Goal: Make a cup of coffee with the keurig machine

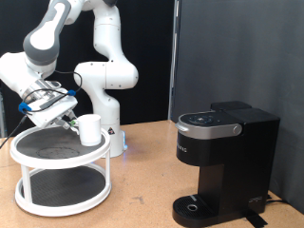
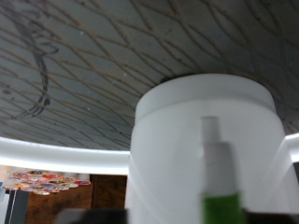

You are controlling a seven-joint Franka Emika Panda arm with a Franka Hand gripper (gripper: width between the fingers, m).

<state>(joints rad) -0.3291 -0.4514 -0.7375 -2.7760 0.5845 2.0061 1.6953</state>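
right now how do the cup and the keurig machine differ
The cup is white and small; the keurig machine is black and far taller and bulkier. The cup stands on the top tier of the round white stand at the exterior view's left, close by the gripper; the keurig machine stands on the table at the right, away from the arm. Both are upright.

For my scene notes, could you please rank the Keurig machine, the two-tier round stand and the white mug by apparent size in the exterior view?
1. Two-tier round stand and keurig machine: too alike to rank.
2. White mug, clearly smallest, on the stand's upper tier beside the gripper.
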